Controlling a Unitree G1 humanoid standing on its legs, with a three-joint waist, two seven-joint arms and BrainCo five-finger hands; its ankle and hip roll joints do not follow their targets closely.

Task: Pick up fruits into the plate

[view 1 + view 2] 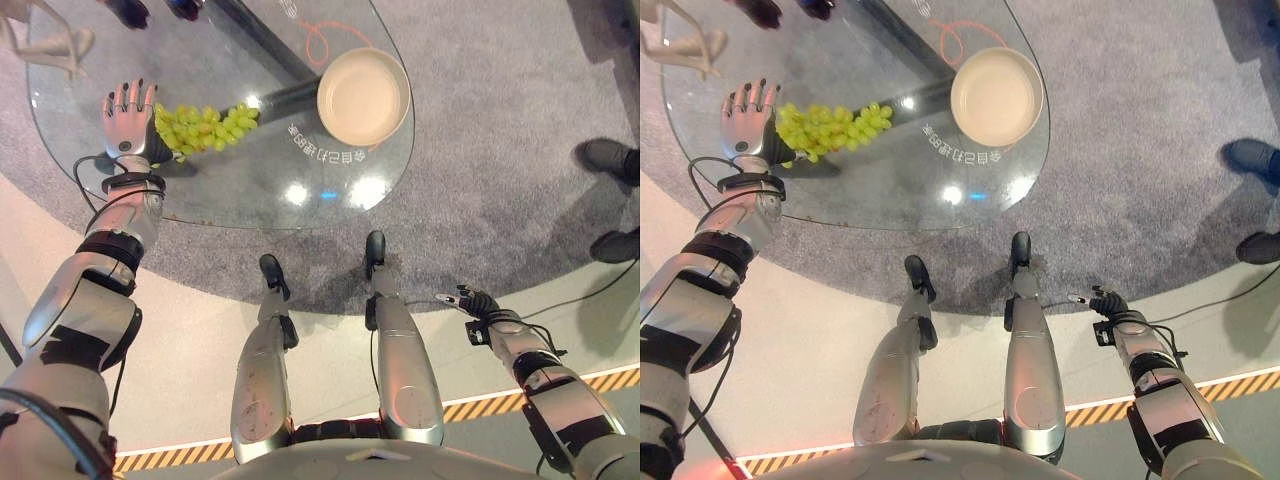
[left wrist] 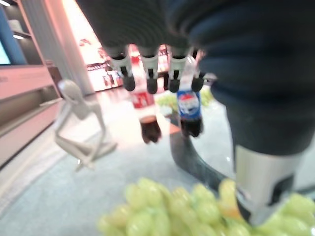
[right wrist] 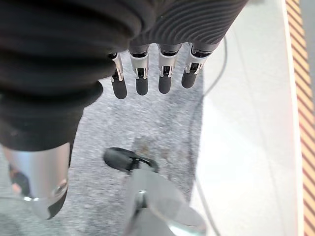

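Grapes (image 1: 205,127), a green bunch, are seen lying on the glass desk (image 1: 230,190), towards its left side. An empty beige plate (image 1: 363,96) is set on the same desk, to the right of the bunch and apart from it. The left hand (image 1: 128,112) is held over the desk just beside the left end of the bunch, with its fingers (image 2: 150,73) straight and spread and nothing gripped; whether it touches the fruit cannot be told. In the left wrist view the grapes are seen close under the hand, and past them two cola bottles (image 2: 189,110) and a pale seated figurine (image 2: 81,125) are seen standing further back on the desk. The right hand (image 1: 478,300) is held low at the robot's right side, well away from the desk, above the grey carpet (image 3: 162,128); its fingers (image 3: 165,76) are relaxed and nothing is held. A person's dark shoes (image 1: 610,160) are seen on the carpet at the right edge.
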